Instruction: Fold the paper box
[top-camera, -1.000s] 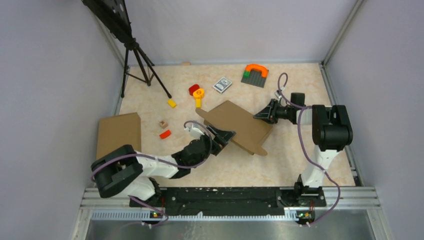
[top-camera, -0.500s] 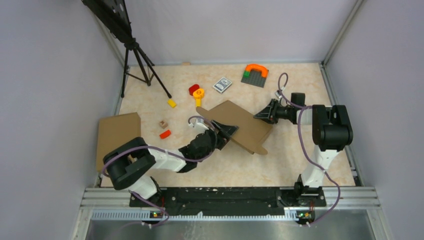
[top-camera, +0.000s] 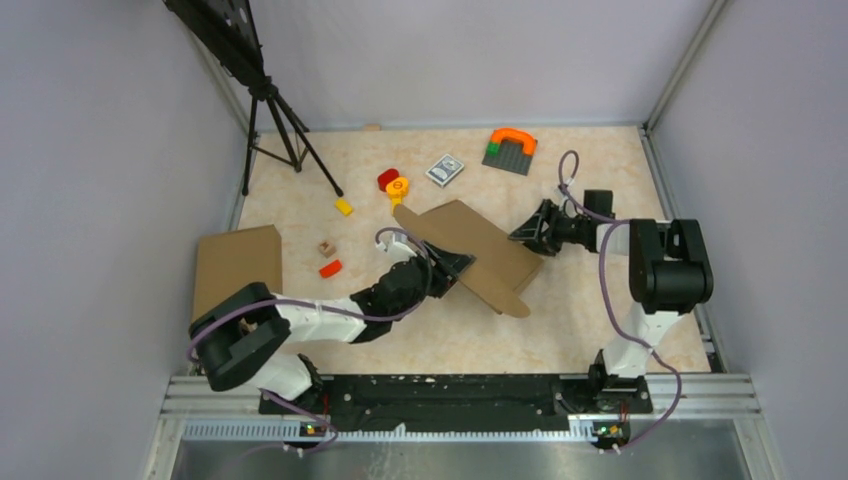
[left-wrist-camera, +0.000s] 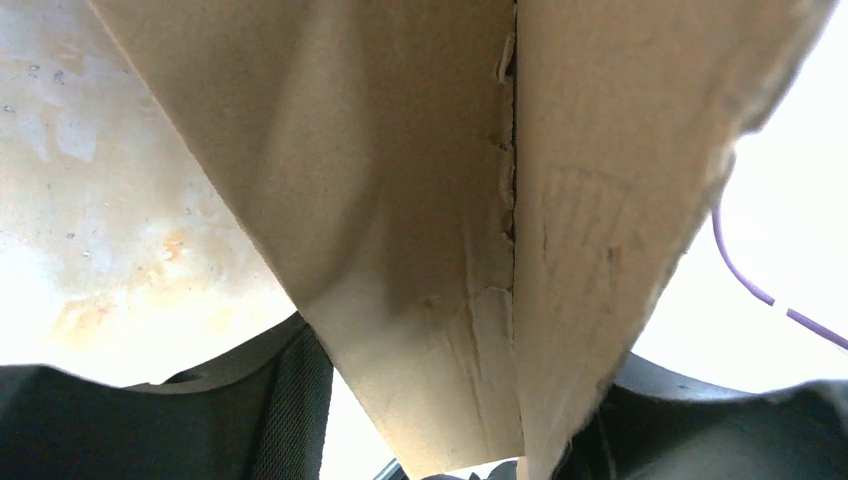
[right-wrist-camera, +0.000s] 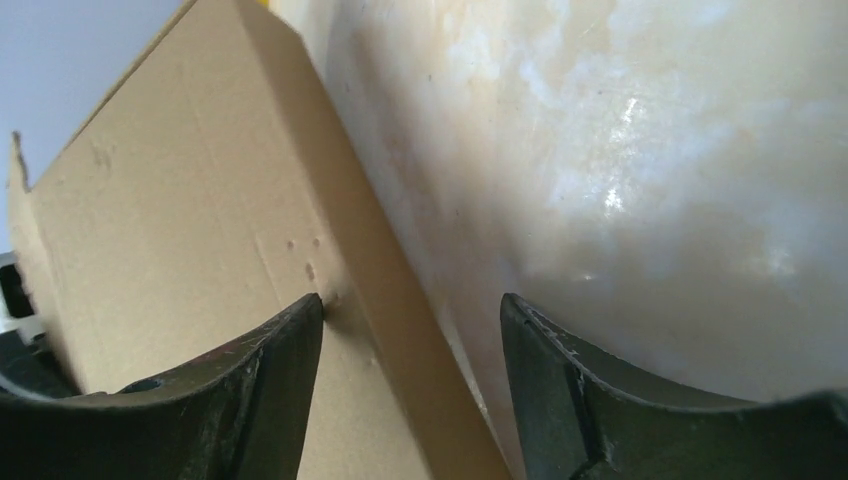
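The paper box (top-camera: 470, 245) is a flat brown cardboard mailer, folded over and lying tilted at the table's middle. My left gripper (top-camera: 452, 268) reaches in at its near left edge. In the left wrist view the cardboard (left-wrist-camera: 420, 200) runs down between the left gripper's (left-wrist-camera: 465, 425) jaws, and a bright gap shows beside the left finger (left-wrist-camera: 290, 400). My right gripper (top-camera: 527, 238) sits at the box's right edge. In the right wrist view this gripper (right-wrist-camera: 412, 305) stands open astride the box's edge (right-wrist-camera: 200, 220), with its left fingertip (right-wrist-camera: 305, 315) against the cardboard.
Another brown box (top-camera: 237, 265) lies at the left. A tripod (top-camera: 280, 130) stands at the back left. Red and yellow toys (top-camera: 392, 182), a yellow block (top-camera: 343, 206), an orange block (top-camera: 330, 268), a card deck (top-camera: 445, 168) and a grey plate with an orange arch (top-camera: 511, 148) lie behind.
My left gripper has pushed further onto the box's near left edge and its jaws have narrowed. The right gripper's jaws have widened off the right edge. The box has shifted slightly.
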